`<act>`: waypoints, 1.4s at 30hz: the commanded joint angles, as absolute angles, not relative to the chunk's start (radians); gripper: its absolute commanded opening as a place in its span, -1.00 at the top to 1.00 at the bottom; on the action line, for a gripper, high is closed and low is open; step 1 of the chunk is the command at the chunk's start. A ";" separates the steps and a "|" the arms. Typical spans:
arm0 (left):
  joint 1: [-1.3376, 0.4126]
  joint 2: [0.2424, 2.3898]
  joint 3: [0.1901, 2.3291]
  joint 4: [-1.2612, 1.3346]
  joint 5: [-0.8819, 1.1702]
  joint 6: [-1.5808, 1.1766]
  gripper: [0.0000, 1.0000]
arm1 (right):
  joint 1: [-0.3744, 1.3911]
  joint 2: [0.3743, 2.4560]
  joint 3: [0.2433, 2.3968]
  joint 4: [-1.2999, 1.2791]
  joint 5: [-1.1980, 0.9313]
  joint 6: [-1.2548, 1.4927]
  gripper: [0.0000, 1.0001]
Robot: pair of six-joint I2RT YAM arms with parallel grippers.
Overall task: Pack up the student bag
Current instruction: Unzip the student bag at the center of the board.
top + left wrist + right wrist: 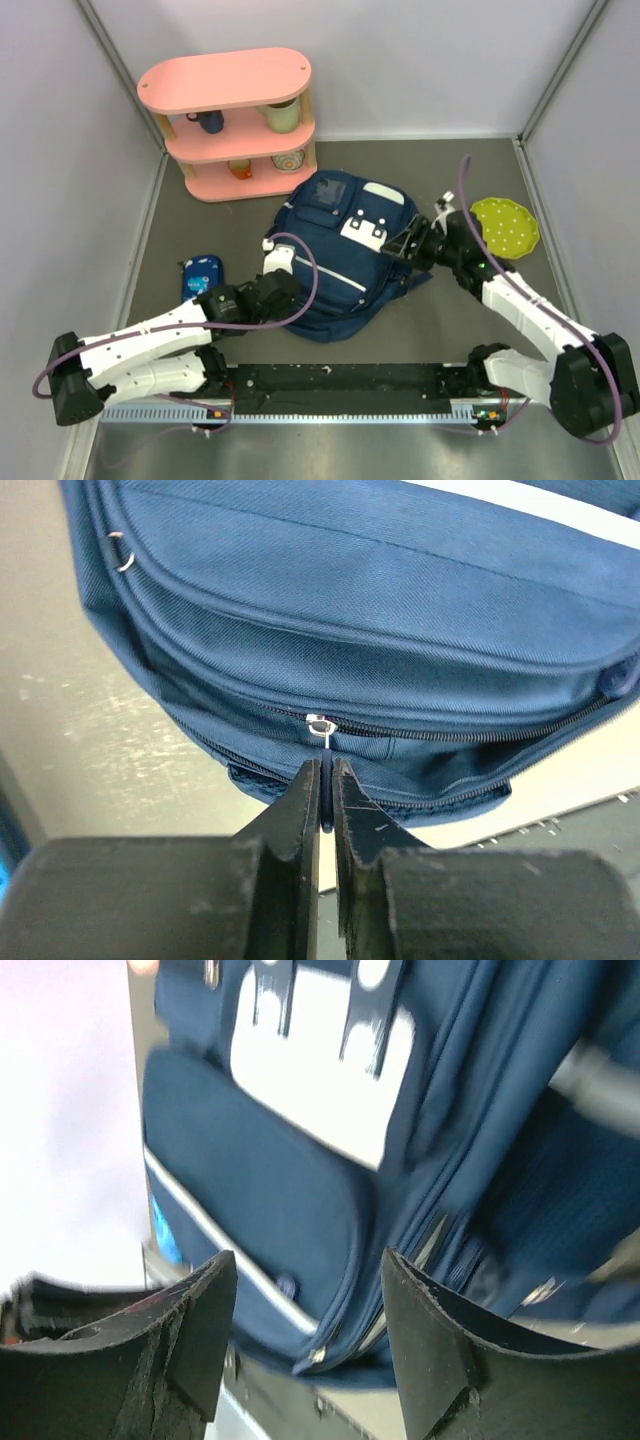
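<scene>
The navy student bag [340, 255] lies flat in the middle of the table, white patches facing up. My left gripper [272, 290] is at its near left edge, shut on the dark zip pull [326, 780] of a side zipper; the silver slider [319, 726] sits just above my fingertips. My right gripper [408, 243] is open at the bag's right side, its fingers [205, 1320] wide apart over the bag [300, 1200] with nothing between them. A small bright-blue pencil case [201, 275] lies left of the bag.
A pink three-tier shelf [232, 120] with cups and small items stands at the back left. A yellow-green dotted plate [505, 226] lies right of the bag. Grey walls close in both sides. A black rail [340, 385] runs along the near edge.
</scene>
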State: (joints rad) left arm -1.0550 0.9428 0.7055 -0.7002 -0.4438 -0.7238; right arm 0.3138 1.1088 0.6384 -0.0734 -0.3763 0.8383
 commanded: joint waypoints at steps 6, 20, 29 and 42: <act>-1.071 0.936 0.799 -0.515 -0.236 -0.606 1.00 | 0.537 1.014 0.433 0.063 -0.377 1.034 -0.16; -1.124 1.051 0.891 -0.439 -0.213 -0.604 1.00 | 0.647 0.755 0.489 -0.199 -0.331 1.137 -0.16; -1.137 1.058 0.919 -0.407 -0.210 -0.591 1.00 | 0.687 0.750 0.429 -0.213 -0.298 1.181 -0.18; -1.152 1.054 0.937 -0.406 -0.216 -0.586 1.00 | 0.818 0.885 0.434 -0.072 -0.184 1.290 -0.14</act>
